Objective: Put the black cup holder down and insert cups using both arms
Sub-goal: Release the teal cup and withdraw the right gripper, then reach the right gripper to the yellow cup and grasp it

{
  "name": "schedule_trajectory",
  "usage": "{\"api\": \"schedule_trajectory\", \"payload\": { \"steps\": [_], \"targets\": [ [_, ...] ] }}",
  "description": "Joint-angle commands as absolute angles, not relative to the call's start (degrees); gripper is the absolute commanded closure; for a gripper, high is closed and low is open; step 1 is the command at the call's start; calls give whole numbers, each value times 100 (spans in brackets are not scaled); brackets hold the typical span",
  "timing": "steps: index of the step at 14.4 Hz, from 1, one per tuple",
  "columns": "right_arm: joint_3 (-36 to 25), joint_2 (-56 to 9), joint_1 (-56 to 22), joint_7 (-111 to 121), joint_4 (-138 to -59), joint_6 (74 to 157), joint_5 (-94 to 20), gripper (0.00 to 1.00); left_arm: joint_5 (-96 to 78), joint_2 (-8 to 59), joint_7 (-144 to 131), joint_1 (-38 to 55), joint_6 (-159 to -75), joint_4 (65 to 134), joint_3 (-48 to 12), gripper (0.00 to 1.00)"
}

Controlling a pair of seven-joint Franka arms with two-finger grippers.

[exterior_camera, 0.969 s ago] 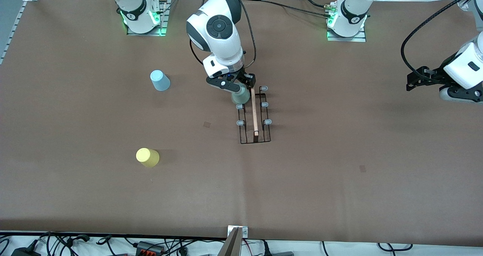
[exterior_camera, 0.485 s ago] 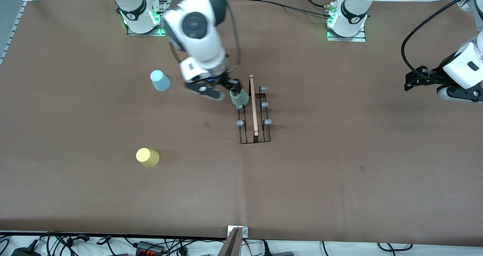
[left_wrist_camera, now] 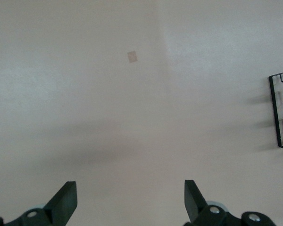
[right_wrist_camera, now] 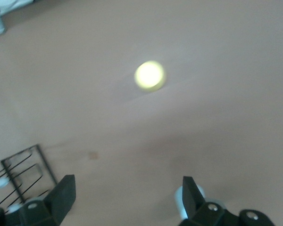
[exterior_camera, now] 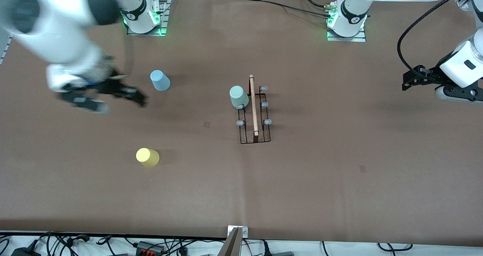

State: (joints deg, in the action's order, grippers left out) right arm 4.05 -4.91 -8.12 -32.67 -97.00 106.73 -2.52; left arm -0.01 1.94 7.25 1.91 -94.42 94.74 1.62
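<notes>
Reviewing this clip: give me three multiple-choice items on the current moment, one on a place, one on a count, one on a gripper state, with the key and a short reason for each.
1. Where is the sage green cup?
A. on a prong of the black cup holder
B. standing on the table beside the yellow cup
C. in the left gripper

2. How many cups stand on the table off the holder?
A. none
B. two
C. three

3. What state is the right gripper in?
A. shut on the light blue cup
B. shut on nothing
C. open, holding nothing

Key:
1 A, it sits on the holder at the end toward the robots' bases.
2 B, yellow and light blue.
3 C, the right wrist view shows spread fingers with nothing between.
</notes>
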Motion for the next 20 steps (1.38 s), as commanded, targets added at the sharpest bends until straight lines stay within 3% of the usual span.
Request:
{"api": "schedule_trajectory", "payload": {
  "steps": [1,5,10,16,20],
  "targets": [
    [335,-98,-160,-2709,-9765,10459,-229,0,-44,193,756,237,-9396,9387,202,0],
    [343,-35,246,-1769,-9370,9749,263,0,-44,193,738,237,-9396,9387,176,0],
    [308,-175,290,-1573,-9334,9431,-60,0,-53,158,765,229,-9308,9387,167,0],
    [316,-693,290,-1538,-9404,10106,-88,0,-79,158,809,237,-9229,9378,158,0],
    [378,-1431,176,-1538,-9396,10606,-26,0,-88,158,791,229,-9228,9316,-79,0]
  ]
}}
